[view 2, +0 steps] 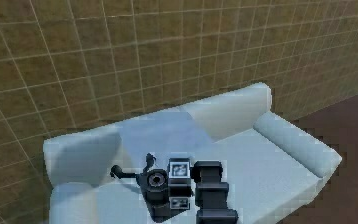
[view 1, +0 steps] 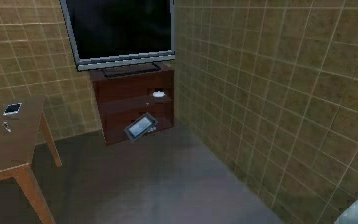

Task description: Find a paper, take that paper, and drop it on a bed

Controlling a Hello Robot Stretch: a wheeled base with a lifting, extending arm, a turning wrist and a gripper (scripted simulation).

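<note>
Two pale specks are all we have to go on: a white blob [view 1: 159, 95] on the shelf of the cabinet [view 1: 112, 105] at 12 o'clock in the forward view, under the TV [view 1: 122, 30], and a pale thing [view 1: 12, 108] on the tabletop [view 1: 7, 140] at 9 o'clock. Both are too small to call, so where the paper lies I cannot tell. A dark slab [view 1: 141, 128] leans at the cabinet's foot; it looks rigid, no paper by my reckoning.

Over to the arm side view: the hand [view 2: 129, 168] sits at 6 o'clock, the arm [view 2: 215, 195] at 5, and the white sofa [view 2: 257, 150] lies behind both. The fingers show clearly against that cushion, and they carry nothing.

Now the handling. I'd expect paper to be feather-light, thin and floppy. It probably lies flat to whatever carries it, with nothing to get under. It likely slides on smooth wood and creases easily. The best hold, I'd judge, is an edge or corner that curls up or overhangs, taken gently. A sheet lying dead flat may need nudging to the rim first
</note>
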